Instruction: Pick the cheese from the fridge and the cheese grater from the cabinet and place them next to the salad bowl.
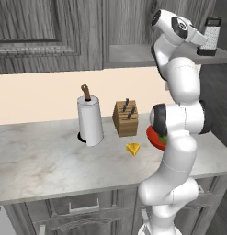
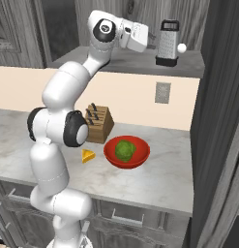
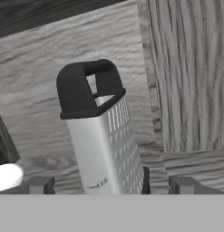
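Note:
The cheese grater (image 2: 168,42) stands upright on the cabinet's flat grey shelf (image 2: 116,60), silver with a black handle and base. My gripper (image 2: 151,41) is raised to the shelf, just left of the grater and open. In the hand view the grater (image 3: 104,136) fills the middle, its lower part between my two spread fingertips (image 3: 41,185); I cannot tell whether they touch it. The cheese (image 2: 88,155), a small yellow wedge, lies on the counter just left of the red salad bowl (image 2: 140,157) with its lettuce. From the left base view the grater (image 1: 211,34) shows behind my hand.
A wooden knife block (image 2: 98,123) stands behind the cheese and bowl. A paper towel roll (image 1: 90,120) stands further left on the counter. A small white ball (image 2: 181,47) sits beside the grater on the shelf. A tall dark panel (image 2: 217,121) bounds the right side.

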